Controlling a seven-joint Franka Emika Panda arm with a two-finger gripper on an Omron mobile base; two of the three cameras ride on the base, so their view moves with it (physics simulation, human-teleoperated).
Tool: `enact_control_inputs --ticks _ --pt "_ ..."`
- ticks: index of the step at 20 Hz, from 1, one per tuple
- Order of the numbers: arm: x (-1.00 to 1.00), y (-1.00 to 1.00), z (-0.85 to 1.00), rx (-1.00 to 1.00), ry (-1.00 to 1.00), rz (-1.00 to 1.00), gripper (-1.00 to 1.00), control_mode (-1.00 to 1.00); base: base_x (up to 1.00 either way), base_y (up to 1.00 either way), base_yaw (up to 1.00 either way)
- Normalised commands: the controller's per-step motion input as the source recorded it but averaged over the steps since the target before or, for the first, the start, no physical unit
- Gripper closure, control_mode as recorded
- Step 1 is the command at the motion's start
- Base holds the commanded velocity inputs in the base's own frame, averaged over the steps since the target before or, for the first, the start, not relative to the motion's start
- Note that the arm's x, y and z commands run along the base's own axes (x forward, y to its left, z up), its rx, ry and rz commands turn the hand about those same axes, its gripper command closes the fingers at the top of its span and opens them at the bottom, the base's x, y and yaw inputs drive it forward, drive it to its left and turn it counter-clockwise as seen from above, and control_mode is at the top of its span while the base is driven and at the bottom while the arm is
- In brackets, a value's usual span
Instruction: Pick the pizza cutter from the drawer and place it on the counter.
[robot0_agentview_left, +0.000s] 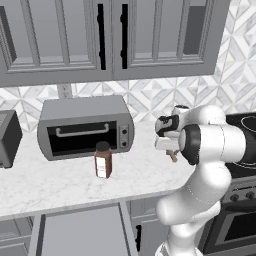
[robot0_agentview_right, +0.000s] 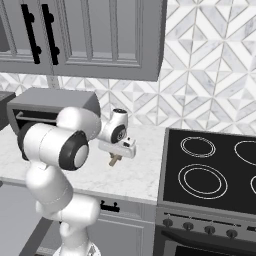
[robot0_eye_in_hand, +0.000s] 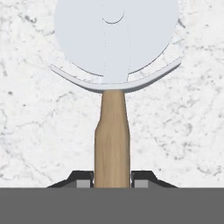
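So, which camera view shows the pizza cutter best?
The hand view: the pizza cutter shows part of its round blade and its wooden handle, held between the gripper fingertips over the counter. In the left base view only a small tan end sticks out below the hand. The right base view shows a similar stub.

We see a wall of white and grey diamond tiles (robot0_agentview_right: 210, 80) behind grey wall cabinets (robot0_agentview_left: 110, 35) with black handles (robot0_agentview_left: 101, 35). Below them stand a grey toaster oven (robot0_agentview_left: 85, 127) and a brown bottle (robot0_agentview_left: 103, 160), near each other. To the right we see a black stovetop (robot0_agentview_right: 210, 165) with knobs (robot0_agentview_right: 210, 229) along its front.
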Motion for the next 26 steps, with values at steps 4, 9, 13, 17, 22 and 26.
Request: enact_control_inputs --ticks 4,9,13,17,22,26 --pt "0.13 0.0 -0.45 -0.05 0.0 0.0 1.0 -1.0 0.0 0.0 0.0" --pt "0.07 0.0 -0.23 0.0 -0.05 0.0 1.0 -1.0 0.0 0.0 0.0" --pt "0.01 0.0 0.0 0.0 0.0 0.0 -1.0 -1.0 0.0 0.0 0.0" --pt "0.0 0.0 0.0 0.0 0.0 0.0 -1.0 -1.0 0.0 0.0 0.0" --pt "0.27 0.02 0.23 0.0 -0.02 -0.02 -1.0 -1.0 0.0 0.0 0.0" --pt "0.06 0.09 0.74 0.0 -0.09 -0.01 -1.0 -1.0 0.0 0.0 0.0"
